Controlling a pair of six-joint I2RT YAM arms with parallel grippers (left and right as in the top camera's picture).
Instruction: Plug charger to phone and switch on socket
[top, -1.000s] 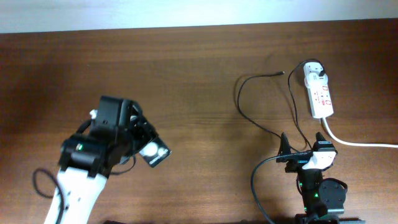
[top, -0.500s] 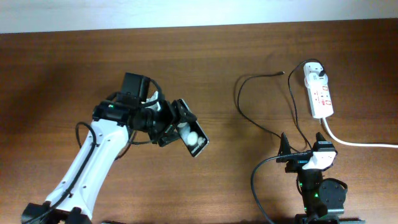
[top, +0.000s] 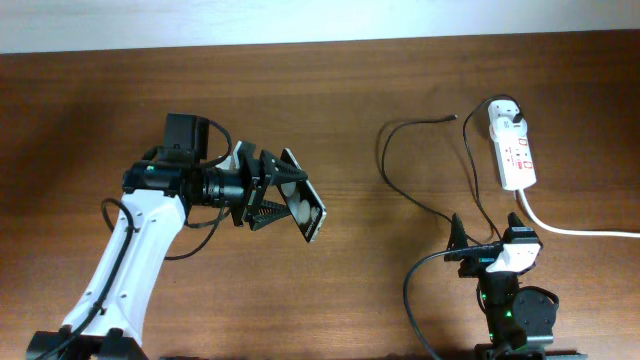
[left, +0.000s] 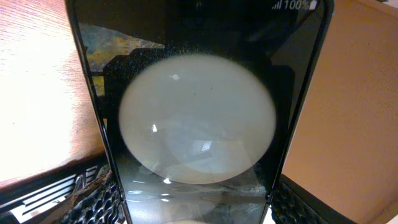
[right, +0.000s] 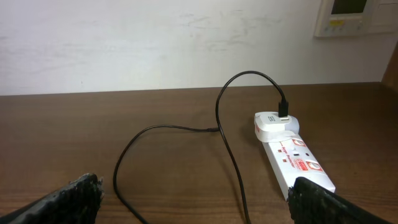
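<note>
Left gripper (top: 283, 197) has swung right toward frame centre since a second ago, fingers clamped on the phone (top: 306, 208), which is tilted and held off the table (top: 330, 90). Right gripper (top: 486, 228) sits bottom right, jaws spread, empty. Charger (top: 382, 158) cable loops beyond it, with its adapter plugged into the socket (top: 513, 150) at upper right.

Setting: robotics lab or office room.
- Dark wood-grain desk (top: 330, 120).
- Plain white wall (right: 155, 37) behind desk.
- White wall control panel (right: 351, 15) above desk's far edge.
- Left robot arm (top: 125, 270) and right robot arm (top: 512, 305) on desk.
</note>
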